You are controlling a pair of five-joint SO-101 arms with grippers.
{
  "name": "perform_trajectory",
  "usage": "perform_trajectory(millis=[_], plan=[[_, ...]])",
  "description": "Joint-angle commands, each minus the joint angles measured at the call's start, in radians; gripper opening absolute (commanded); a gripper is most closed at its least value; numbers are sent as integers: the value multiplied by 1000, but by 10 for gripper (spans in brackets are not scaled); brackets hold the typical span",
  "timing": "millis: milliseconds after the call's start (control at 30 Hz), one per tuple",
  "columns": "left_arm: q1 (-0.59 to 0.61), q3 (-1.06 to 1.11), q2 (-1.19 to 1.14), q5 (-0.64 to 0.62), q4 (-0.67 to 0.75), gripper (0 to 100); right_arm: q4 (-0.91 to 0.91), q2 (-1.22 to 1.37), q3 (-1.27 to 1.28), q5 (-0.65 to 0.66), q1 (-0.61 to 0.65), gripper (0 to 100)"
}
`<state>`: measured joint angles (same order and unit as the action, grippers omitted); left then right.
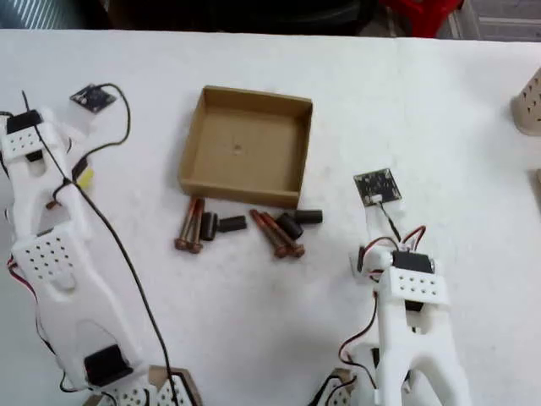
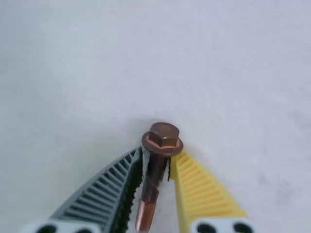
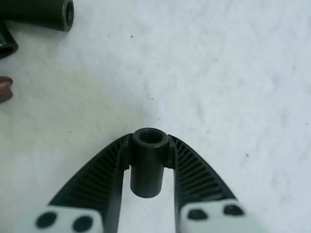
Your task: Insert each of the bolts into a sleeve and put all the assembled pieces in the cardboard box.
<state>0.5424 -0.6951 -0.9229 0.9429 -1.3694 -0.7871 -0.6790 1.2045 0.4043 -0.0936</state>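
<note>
My left gripper [image 2: 155,156] is shut on a copper bolt [image 2: 156,167], with its hex head [image 2: 163,137] sticking out past the grey and yellow fingers. In the high view this gripper [image 1: 68,191] hangs over the table at the far left. My right gripper [image 3: 148,145] is shut on a black sleeve [image 3: 147,165], open end outward, and sits at the lower right [image 1: 366,257]. The cardboard box [image 1: 190,156] stands open in the middle. In front of it lie two bolts [image 1: 190,225], two more bolts [image 1: 276,233] and several black sleeves [image 1: 232,223].
The small circuit boards on wires to the left [image 1: 93,97] and right of the box [image 1: 377,186] are my wrist cameras. A beige perforated object [image 1: 528,106] stands at the right edge. Two more sleeves and a bolt head [image 3: 4,90] lie near my right gripper.
</note>
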Motion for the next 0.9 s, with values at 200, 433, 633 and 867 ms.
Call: perform_trajectory(millis=[200,433,633,867], plan=[[-4,-14,-99,0,52,133,15,-16,-5,15,7,17],[-12,-80,-70,-137,-69,34,8,-18,-2,15,36,17],[-21,-311,-59,-470,-313,22,8,-27,34,15,99,17],[-21,-454,-59,-881,-399,22,8,-27,31,14,102,17]])
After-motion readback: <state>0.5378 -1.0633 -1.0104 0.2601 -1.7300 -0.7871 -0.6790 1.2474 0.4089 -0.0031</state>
